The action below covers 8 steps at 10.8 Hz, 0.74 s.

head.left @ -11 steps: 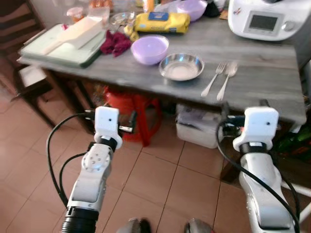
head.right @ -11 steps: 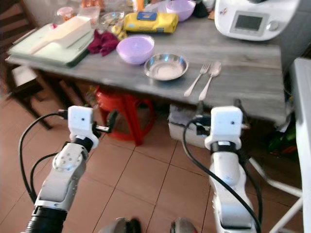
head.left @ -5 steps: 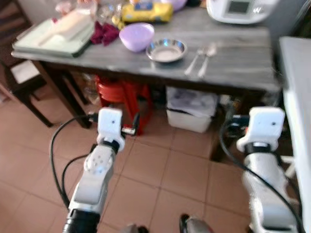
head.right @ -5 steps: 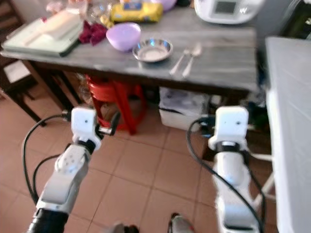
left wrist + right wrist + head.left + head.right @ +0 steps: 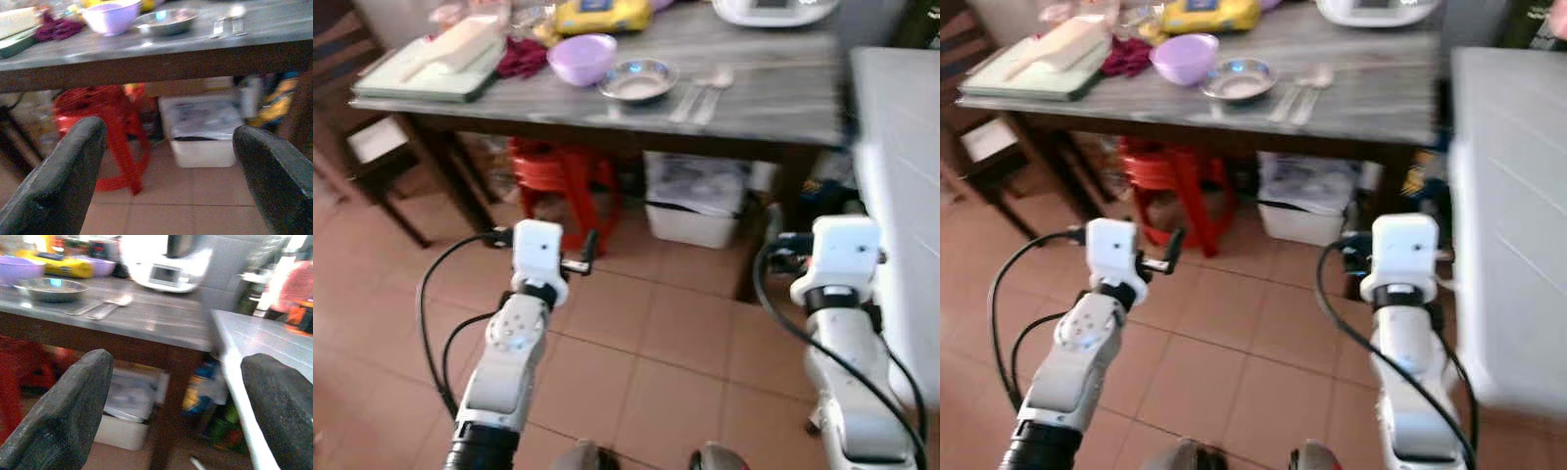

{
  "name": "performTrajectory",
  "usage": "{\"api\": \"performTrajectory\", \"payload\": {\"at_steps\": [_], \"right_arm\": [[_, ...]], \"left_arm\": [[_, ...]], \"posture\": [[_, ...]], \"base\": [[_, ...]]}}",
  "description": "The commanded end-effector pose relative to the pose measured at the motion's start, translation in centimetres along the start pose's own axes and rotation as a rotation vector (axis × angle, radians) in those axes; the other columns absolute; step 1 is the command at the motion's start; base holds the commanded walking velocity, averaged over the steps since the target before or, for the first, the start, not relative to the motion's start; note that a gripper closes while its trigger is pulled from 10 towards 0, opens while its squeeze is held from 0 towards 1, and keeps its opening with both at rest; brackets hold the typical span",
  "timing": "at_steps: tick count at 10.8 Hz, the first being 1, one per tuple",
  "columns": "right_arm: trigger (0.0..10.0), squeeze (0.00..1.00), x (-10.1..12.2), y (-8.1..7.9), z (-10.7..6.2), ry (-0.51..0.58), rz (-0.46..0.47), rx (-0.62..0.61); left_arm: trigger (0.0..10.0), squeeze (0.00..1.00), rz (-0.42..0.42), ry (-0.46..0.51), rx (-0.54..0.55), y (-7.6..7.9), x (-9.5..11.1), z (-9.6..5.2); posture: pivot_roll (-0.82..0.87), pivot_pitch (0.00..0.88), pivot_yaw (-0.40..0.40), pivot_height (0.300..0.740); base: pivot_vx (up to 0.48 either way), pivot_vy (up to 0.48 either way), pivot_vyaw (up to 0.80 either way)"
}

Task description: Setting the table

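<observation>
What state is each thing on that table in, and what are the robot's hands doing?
Purple bowl: upright, on the table.
Steel bowl: upright, looks empty.
Fork and spoon: lying flat, side by side.
Left gripper: open, holding nothing.
Right gripper: open, holding nothing.

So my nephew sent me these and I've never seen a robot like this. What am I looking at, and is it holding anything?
It is a humanoid robot seen through its own cameras. Two pictures come from its head, looking down past its silver arms at the tiled floor. The other two come from cameras on its wrists, looking out between each gripper's two black fingers. The left gripper and right gripper are both open and hold nothing. Ahead stands a grey table with a purple bowl, a steel bowl, a fork and spoon, a yellow packet and a white kitchen appliance. Under it are a red stool and a white bin.
</observation>
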State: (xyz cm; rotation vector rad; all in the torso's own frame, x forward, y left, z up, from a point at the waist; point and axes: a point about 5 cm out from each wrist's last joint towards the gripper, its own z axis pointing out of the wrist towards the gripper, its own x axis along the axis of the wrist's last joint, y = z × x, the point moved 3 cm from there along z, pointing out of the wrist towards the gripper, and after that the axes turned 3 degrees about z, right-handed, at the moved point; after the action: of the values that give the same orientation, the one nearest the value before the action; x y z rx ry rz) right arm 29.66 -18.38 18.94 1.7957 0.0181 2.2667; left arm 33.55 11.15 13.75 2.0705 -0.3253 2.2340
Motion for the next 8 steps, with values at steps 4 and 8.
{"api": "performTrajectory", "payload": {"at_steps": [4, 8], "right_arm": [[10.0, 0.00, 0.22, -0.72, -0.19, 0.007, 0.008, 0.027], [10.0, 0.00, 0.22, -0.77, -0.14, 0.006, 0.004, 0.027]], "left_arm": [[10.0, 0.00, 0.031, -0.001, 0.006, -0.75, -0.31, -0.49], [10.0, 0.00, 0.016, 0.051, -0.071, 0.05, 0.38, -0.78]], "posture": [[-0.16, 0.179, 0.110, 0.740], [-0.16, 0.180, 0.107, 0.740]], "base": [[-0.302, 0.000, 0.00], [0.000, 0.000, 0.00]]}}
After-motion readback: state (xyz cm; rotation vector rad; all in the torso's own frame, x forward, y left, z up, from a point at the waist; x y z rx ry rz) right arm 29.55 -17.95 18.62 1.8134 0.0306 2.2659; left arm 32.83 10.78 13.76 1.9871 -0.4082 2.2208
